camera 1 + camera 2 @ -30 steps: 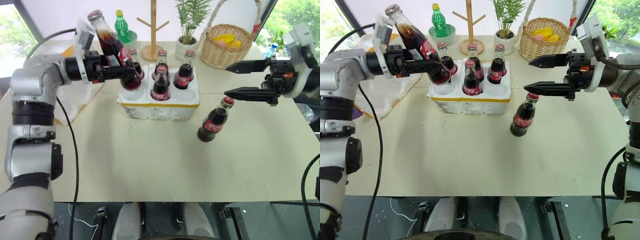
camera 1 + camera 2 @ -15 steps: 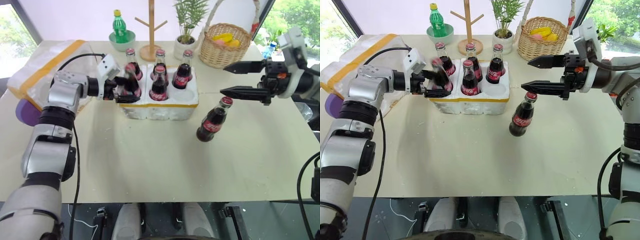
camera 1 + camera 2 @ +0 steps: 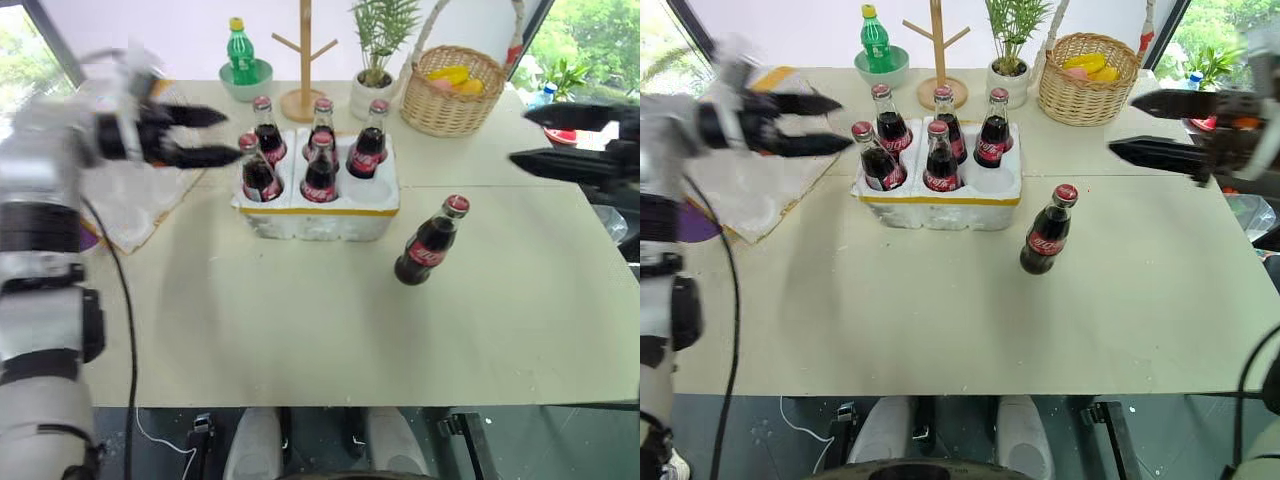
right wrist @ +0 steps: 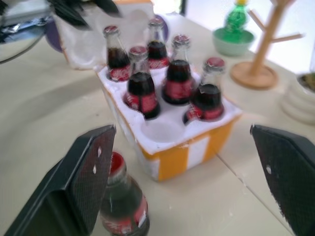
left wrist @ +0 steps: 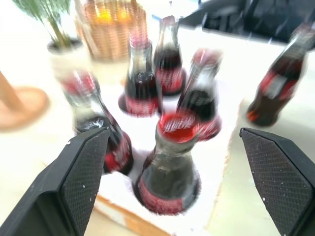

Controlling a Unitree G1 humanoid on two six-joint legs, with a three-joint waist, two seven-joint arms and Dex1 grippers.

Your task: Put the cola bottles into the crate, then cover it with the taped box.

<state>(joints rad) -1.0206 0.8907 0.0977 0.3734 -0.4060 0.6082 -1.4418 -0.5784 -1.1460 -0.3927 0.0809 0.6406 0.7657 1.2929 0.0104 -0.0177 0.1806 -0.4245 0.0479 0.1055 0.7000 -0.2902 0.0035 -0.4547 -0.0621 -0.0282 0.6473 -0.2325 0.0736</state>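
White foam crate [image 3: 318,212] sits upper middle of the frame on the beige surface [image 3: 300,320], five cola bottles [image 3: 321,168] standing in its wells, front-right well empty. Sixth bottle [image 3: 431,241] stands on the surface just right of it. Taped box [image 3: 745,185] lies at the left edge. Left gripper [image 3: 205,136] and right gripper [image 3: 1145,125] hover with fingers spread, grasping nothing. Wicker basket [image 3: 455,88], plant and green bottle [image 3: 240,52] line the back by bright windows.

Your pale counter [image 3: 940,320] carries the crate [image 3: 938,195] at centre and one cola bottle [image 3: 1046,231] standing just beside its right corner. Along the far edge you see a wicker basket [image 3: 1087,85], potted plant [image 3: 1008,75], wooden stand [image 3: 938,90] and green bowl [image 3: 880,70]; the taped box [image 3: 765,185] lies left.
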